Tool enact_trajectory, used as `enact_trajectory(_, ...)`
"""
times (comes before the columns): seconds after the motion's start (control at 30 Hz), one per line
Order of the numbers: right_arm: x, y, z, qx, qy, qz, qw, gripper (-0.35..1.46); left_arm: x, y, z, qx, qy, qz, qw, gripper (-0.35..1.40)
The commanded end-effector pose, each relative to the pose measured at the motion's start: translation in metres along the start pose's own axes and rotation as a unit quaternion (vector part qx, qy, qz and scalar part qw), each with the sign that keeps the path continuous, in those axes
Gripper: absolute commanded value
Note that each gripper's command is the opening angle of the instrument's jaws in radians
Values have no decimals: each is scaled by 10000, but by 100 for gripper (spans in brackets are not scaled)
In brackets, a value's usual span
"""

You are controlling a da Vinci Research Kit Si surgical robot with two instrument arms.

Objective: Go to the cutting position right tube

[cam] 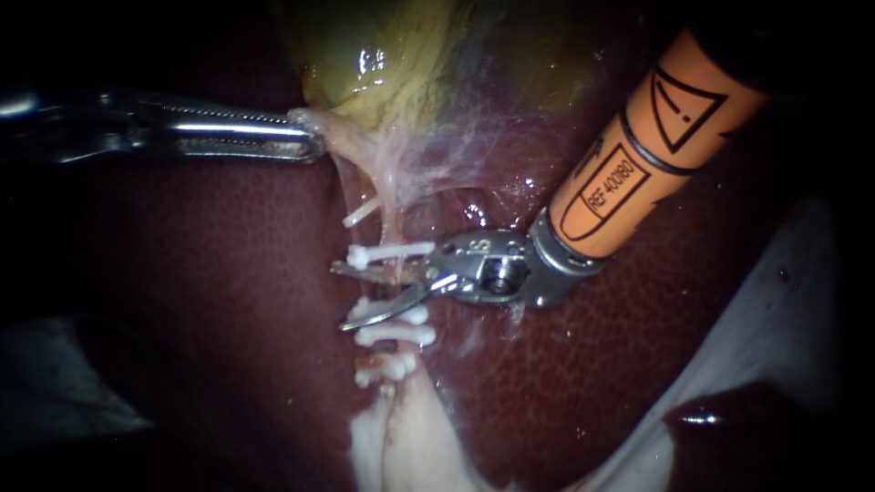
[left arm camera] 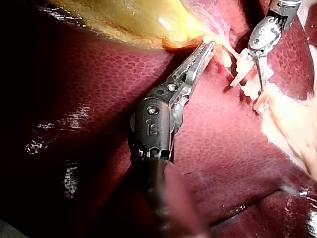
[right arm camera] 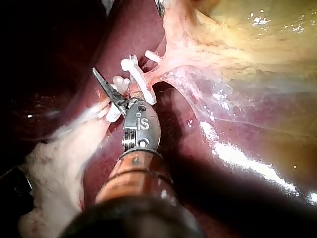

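— Where does the tube sit?

— The tube (cam: 392,230) runs down from the neck of the gallbladder (cam: 383,55) across the dark red liver (cam: 228,301), near the middle of the endoscope view. It is thin, pale pink and drawn fairly straight.

— Anything on it?

— White clips cross it. The top clip (cam: 392,251) lies just above the blades, and the lower clips (cam: 396,335) are stacked close together just below them. A tilted clip (cam: 360,212) lies higher up and just beside the tube; I cannot tell what it grips.

— And the right instrument?

— The right instrument (cam: 342,296), on an orange shaft from the upper right, ends in blade-like jaws that stand apart, one straight and one curved. The tube passes between them, in the bare stretch between the top clip and the lower clips. I cannot tell whether either blade touches it.

— The left instrument?

— The left instrument (cam: 313,141) has its jaws clamped on pale tissue at the gallbladder's neck. A thin, webby film spans from there to the tube.
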Motion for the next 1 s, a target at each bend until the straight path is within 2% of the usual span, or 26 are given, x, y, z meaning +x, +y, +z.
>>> enact_trajectory(0.03,1,0,1,17,64,-10,10000,122,0,0,0,2,-1,-1,10000,-35)
enact_trajectory(0.1,2,0,3,52,148,0,9999,120,0,0,1,3,-1,-1,10000,-35)
enact_trajectory(0.43,9,7,16,-71,181,183,9996,118,0,0,1,6,0,0,10000,-35)
enact_trajectory(0.63,11,7,19,-87,283,329,9990,120,-1,0,2,8,0,1,10000,-35)
enact_trajectory(0.8,18,-2,17,19,423,474,9980,122,-1,0,2,8,0,2,10000,-35)
enact_trajectory(1.0,26,-19,19,173,438,518,9975,123,-2,0,0,2,-1,4,10000,-35)
